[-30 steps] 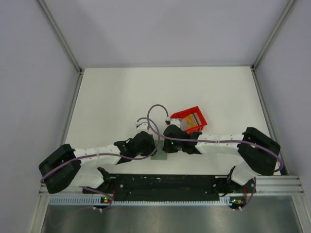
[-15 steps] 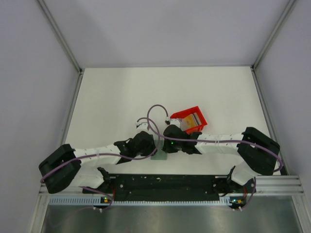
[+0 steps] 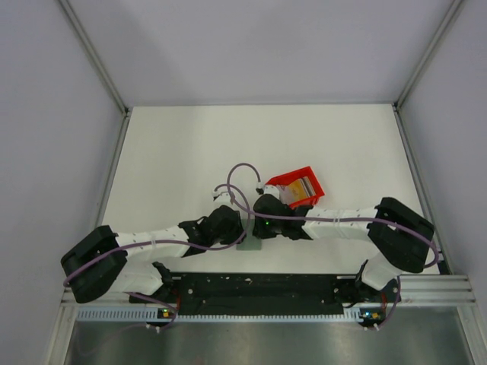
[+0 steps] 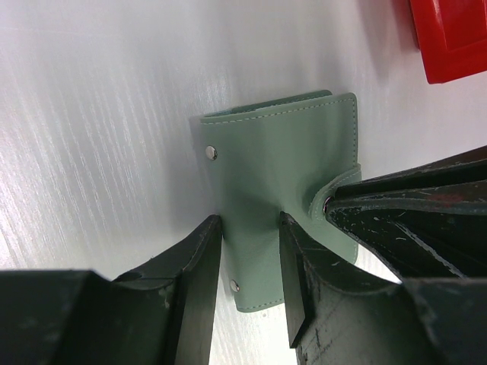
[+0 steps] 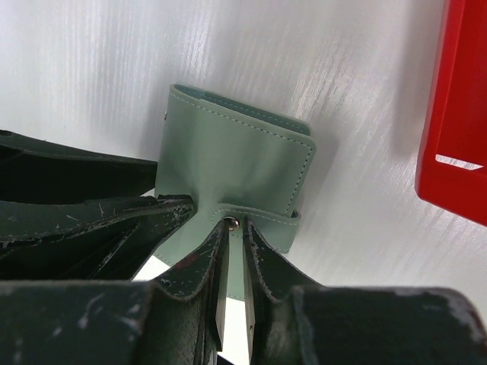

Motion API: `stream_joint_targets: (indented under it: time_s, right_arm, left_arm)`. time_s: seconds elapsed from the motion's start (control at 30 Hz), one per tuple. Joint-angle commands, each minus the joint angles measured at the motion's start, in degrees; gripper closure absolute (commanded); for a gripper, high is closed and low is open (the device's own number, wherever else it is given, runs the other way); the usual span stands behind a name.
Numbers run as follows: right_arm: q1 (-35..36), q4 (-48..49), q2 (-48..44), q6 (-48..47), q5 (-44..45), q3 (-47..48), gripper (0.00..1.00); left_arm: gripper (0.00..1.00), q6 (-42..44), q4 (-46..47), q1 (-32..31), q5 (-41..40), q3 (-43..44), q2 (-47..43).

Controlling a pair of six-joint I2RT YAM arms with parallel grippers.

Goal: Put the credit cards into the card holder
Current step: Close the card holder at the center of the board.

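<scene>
The card holder [image 4: 281,167] is a grey-green wallet lying folded shut on the white table, its strap snapped over one edge. In the top view only a sliver of the card holder [image 3: 249,244] shows between the two wrists. My left gripper [image 4: 249,220] stands partly open, its fingertips on either side of the wallet's edge near its spine. My right gripper [image 5: 234,224] is nearly closed, its tips pinching the snap tab [image 5: 255,217] of the card holder [image 5: 236,163]. The credit cards [image 3: 302,187], tan and pale, lie in the red bin.
The red plastic bin [image 3: 300,181] sits just behind and right of the wallet, close to the right wrist; its corner shows as the bin [image 4: 449,38] and its side as the bin [image 5: 456,114]. Purple cables [image 3: 242,179] loop above the wrists.
The right arm has shifted slightly to the left. The left arm and the wallet have stayed where they were.
</scene>
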Motion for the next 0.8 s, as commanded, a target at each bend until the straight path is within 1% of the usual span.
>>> stream_joint_targets:
  time_s: [0.0,0.17,0.47,0.77]
  right_arm:
    - [0.2,0.3,1.3,-0.2,1.2,2.6,0.88]
    - [0.3,-3.6,2.4,0.6,2.8,4.3,0.87]
    - [0.1,-8.3,5.6,0.9,2.1,7.9,0.89]
    - [-2.9,-9.6,8.4,0.5,-3.3,9.4,0.9]
  left_arm:
    - [0.59,-0.2,0.5,0.0,1.0,-0.2,0.9]
    - [0.59,-0.2,0.5,0.0,1.2,-0.2,0.9]
    - [0.59,0.0,0.5,0.0,1.3,-0.5,0.9]
    - [0.6,0.3,0.5,0.0,1.4,-0.8,0.9]
